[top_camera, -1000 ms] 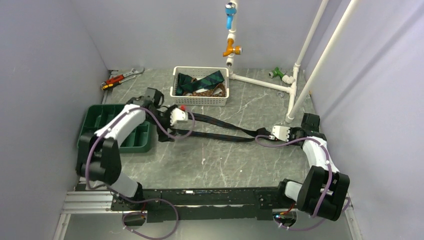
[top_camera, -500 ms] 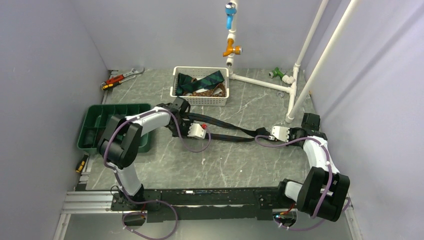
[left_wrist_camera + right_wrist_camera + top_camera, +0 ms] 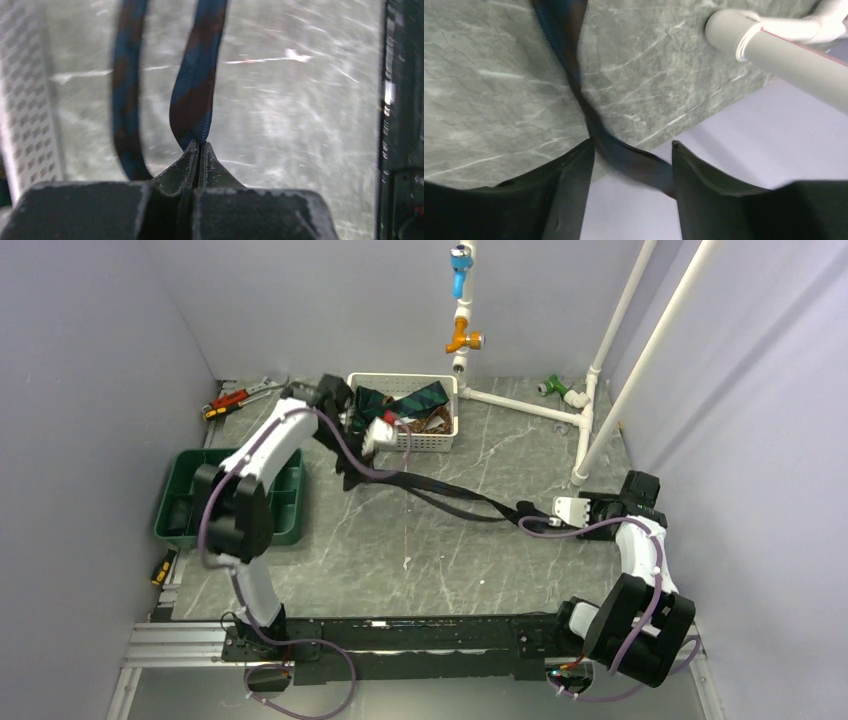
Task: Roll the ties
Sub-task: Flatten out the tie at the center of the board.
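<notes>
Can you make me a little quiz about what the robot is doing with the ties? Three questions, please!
1. True or false: the left gripper is pinched shut on the striped tie.
2. Pick one: where do the other ties lie? A) in a red bucket B) in the white basket C) on a chair
3. Fill the gap: the right gripper is ___, with the striped tie running between its fingers.

Key: 1 true; 2 B; 3 open
</notes>
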